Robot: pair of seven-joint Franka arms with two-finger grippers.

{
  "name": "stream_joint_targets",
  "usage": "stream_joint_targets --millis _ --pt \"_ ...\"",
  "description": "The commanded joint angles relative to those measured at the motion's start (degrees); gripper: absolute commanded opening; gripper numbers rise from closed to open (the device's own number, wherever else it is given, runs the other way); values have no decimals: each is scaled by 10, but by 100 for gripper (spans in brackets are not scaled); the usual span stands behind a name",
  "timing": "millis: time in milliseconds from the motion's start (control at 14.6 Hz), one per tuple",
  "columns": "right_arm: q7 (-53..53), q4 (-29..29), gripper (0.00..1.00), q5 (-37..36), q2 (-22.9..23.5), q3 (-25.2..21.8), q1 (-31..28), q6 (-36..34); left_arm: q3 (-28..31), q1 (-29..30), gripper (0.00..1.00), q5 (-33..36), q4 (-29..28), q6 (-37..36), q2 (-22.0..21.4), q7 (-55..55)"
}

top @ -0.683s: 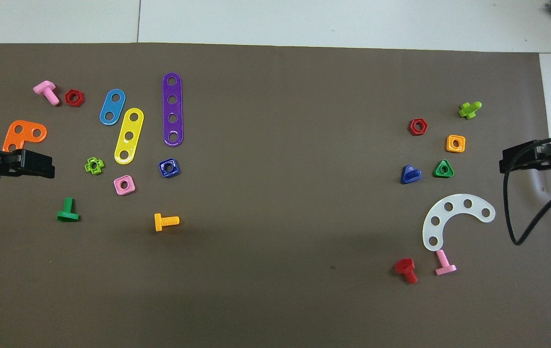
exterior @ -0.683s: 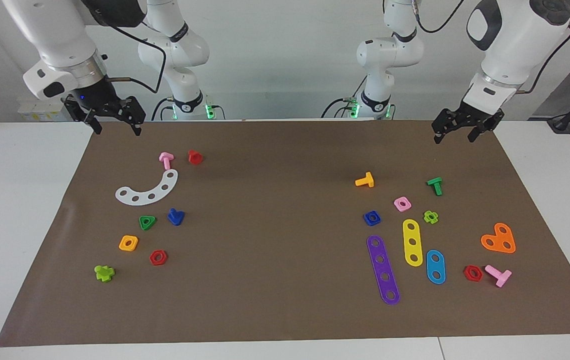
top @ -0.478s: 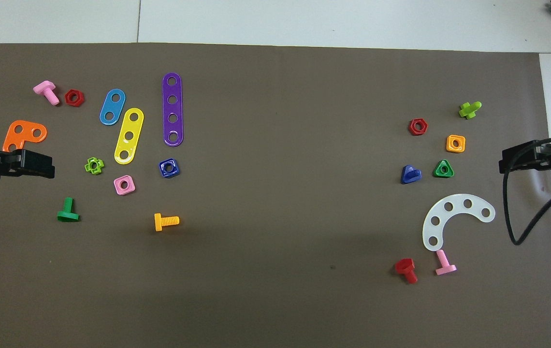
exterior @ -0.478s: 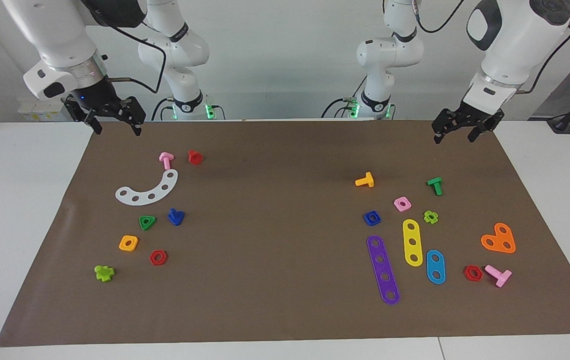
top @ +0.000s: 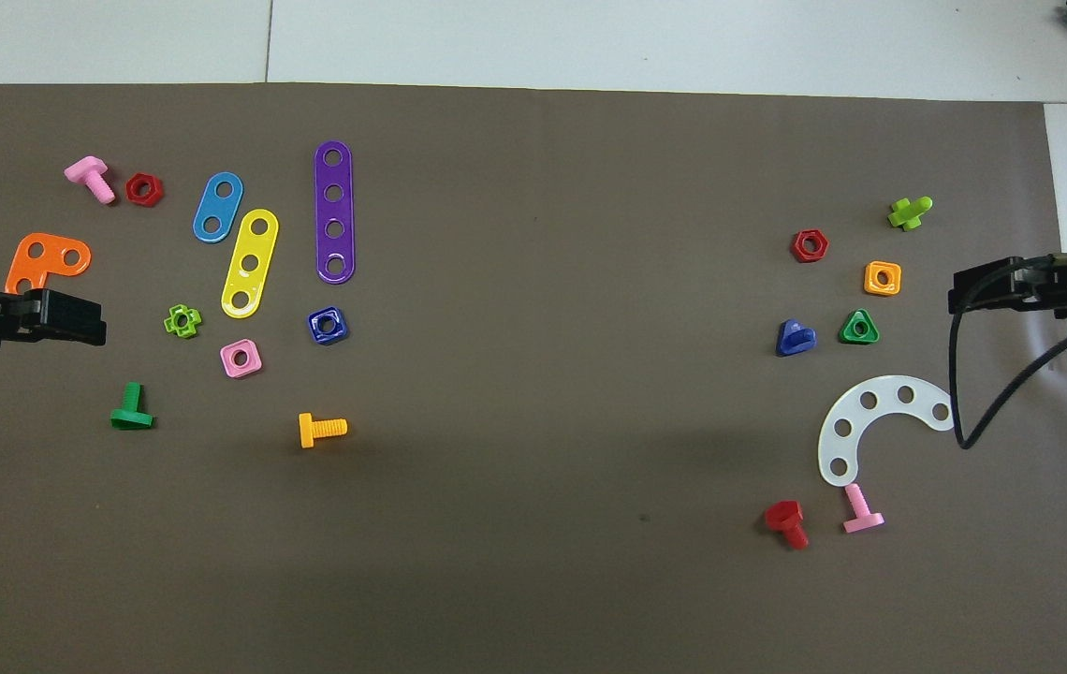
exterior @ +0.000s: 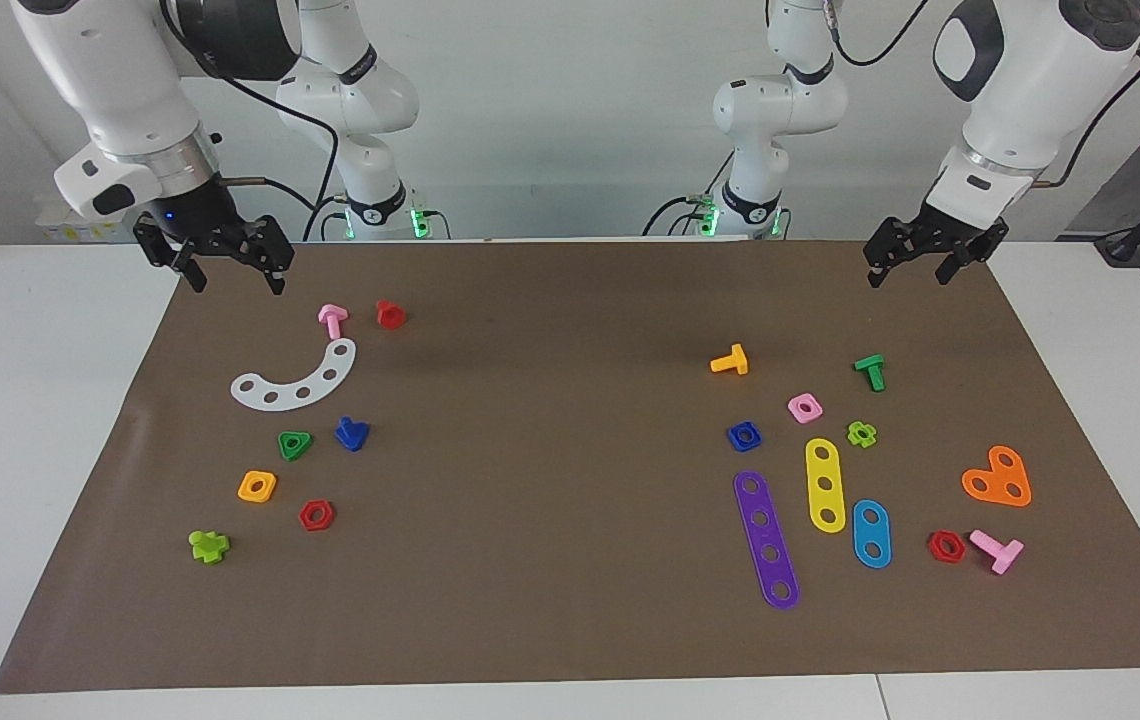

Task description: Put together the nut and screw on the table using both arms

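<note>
The blue square nut lies flat on the brown mat toward the left arm's end, beside the pink square nut. The blue screw with a triangular head lies toward the right arm's end, beside the green triangular nut. My right gripper is open and empty, in the air over the mat's edge at its own end. My left gripper is open and empty over the mat's edge at its end, waiting.
Near the screw lie a white arc plate, pink and red bolts, and orange and red nuts. Near the nut lie an orange bolt, purple and yellow strips and a green bolt.
My right gripper has come down a little and moved slightly toward the middle of the mat. The left arm and all the parts have stayed still.
</note>
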Motion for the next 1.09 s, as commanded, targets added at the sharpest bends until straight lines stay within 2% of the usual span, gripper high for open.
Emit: stream_joint_targets --millis 0,205,410,547,683,820,1025 --pt "-37 -66 100 11 13 4 -5 81 -2 5 100 10 -17 3 -18 0" --pt "-50 -84 100 12 63 6 1 137 -2 5 100 10 -17 3 -18 0" --pt "-74 -127 100 54 106 8 9 240 -2 5 100 10 -18 3 -18 0" --pt "-73 -157 100 55 124 8 25 307 -2 5 100 10 -17 3 -18 0" --pt "-82 -191 99 55 133 7 30 346 -2 5 100 9 -17 3 -18 0" --pt "-108 -233 91 55 134 7 28 398 -2 5 100 10 -17 3 -18 0" --pt "-114 -249 70 55 143 7 27 426 -2 5 100 10 -17 3 -18 0"
